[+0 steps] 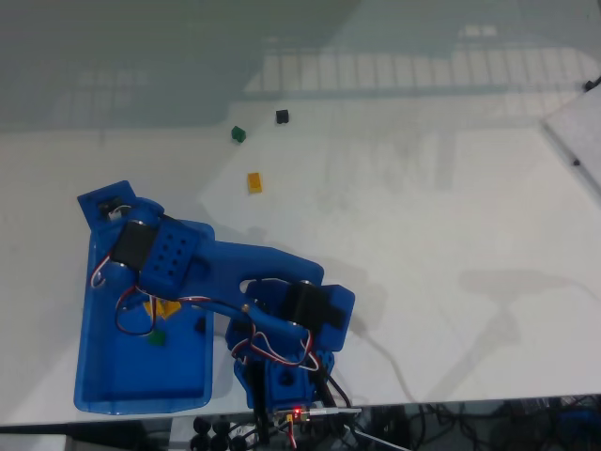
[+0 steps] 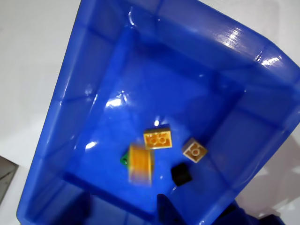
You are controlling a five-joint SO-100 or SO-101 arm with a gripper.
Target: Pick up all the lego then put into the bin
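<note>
The wrist view looks down into the blue bin [image 2: 89, 70]. On its floor lie a yellow lego [image 2: 157, 138], a tan one [image 2: 194, 151], a black one [image 2: 181, 174] and a green one [image 2: 124, 160]. An orange lego [image 2: 140, 164] shows blurred just above them, free of the fingers. My gripper [image 2: 124, 213] hangs open over the bin at the bottom edge, two dark fingertips [image 2: 165, 212] showing. In the fixed view the blue arm [image 1: 174, 249] reaches over the bin [image 1: 94, 376] and covers the fingers. On the table lie a green lego [image 1: 238, 134], a black lego [image 1: 281, 116] and an orange lego [image 1: 254, 181].
The arm's base [image 1: 291, 376] stands right of the bin at the table's front edge, with cables [image 1: 394, 427] trailing off it. A white sheet [image 1: 577, 141] lies at the far right. The white table spreads beyond the three loose bricks.
</note>
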